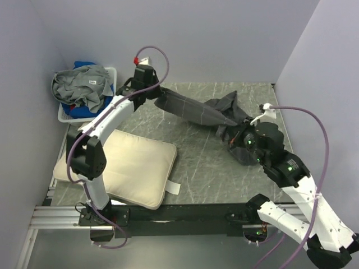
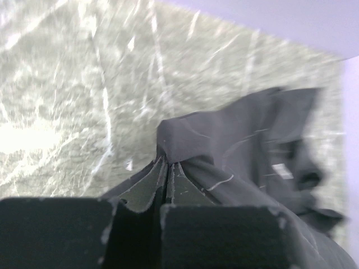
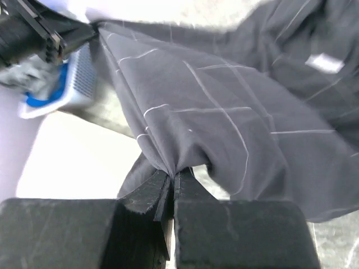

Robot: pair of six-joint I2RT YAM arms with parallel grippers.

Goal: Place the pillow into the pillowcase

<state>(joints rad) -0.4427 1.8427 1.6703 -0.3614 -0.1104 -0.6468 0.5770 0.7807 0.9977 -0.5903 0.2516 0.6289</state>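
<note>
The cream pillow (image 1: 132,168) lies flat at the near left of the table, with a small white label at its right edge. The dark grey pillowcase (image 1: 193,110) with thin pale grid lines hangs stretched between my two grippers above the table's far middle. My left gripper (image 1: 159,96) is shut on its left end; in the left wrist view the cloth (image 2: 224,140) is pinched between the fingertips (image 2: 166,168). My right gripper (image 1: 227,131) is shut on its right part; in the right wrist view the pillowcase (image 3: 224,112) bunches at the closed fingertips (image 3: 173,176).
A white basket (image 1: 67,115) with grey and blue clothes stands at the far left corner. Walls close in the table on the left, back and right. The grey marbled tabletop (image 1: 207,168) shows between pillow and right arm.
</note>
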